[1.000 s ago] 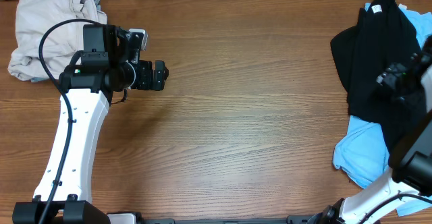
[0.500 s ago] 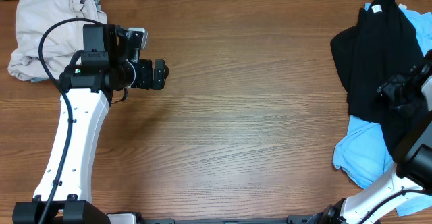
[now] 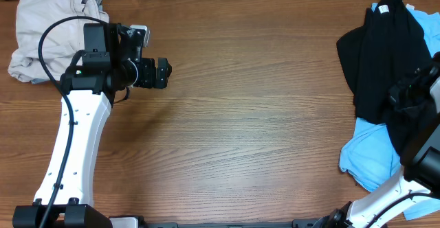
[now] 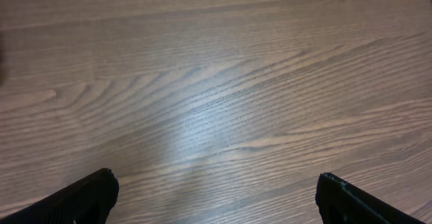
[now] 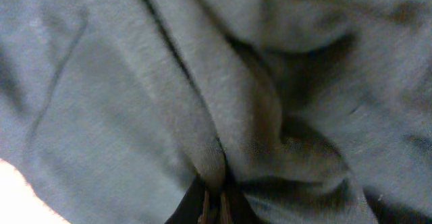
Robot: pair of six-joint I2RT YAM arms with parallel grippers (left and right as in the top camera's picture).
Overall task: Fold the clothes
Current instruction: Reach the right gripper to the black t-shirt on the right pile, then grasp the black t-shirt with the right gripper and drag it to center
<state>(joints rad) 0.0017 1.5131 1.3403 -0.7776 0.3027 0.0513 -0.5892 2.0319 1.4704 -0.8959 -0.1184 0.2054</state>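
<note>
Crumpled garment (image 3: 48, 32): table's (image 3: 261, 118) far-left corner. Left gripper (image 3: 165, 72) just right of it. T-shirt (image 3: 381, 56): far-right edge, lying over second tee (image 3: 368, 156). Right gripper (image 3: 404, 90) on T-shirt.

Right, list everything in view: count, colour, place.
cream garment: 1, cream, crumpled at the far left corner of the table
black T-shirt: 1, black, heaped at the right edge, lying over the blue one
light-blue tee: 1, light blue, under the black T-shirt, showing mostly at its near side
labels: 2, white, at the far end of the pile
table: 1, brown wood
left gripper: 1, black, open above bare wood
right gripper: 1, black, shut on a fold of the black T-shirt
</note>
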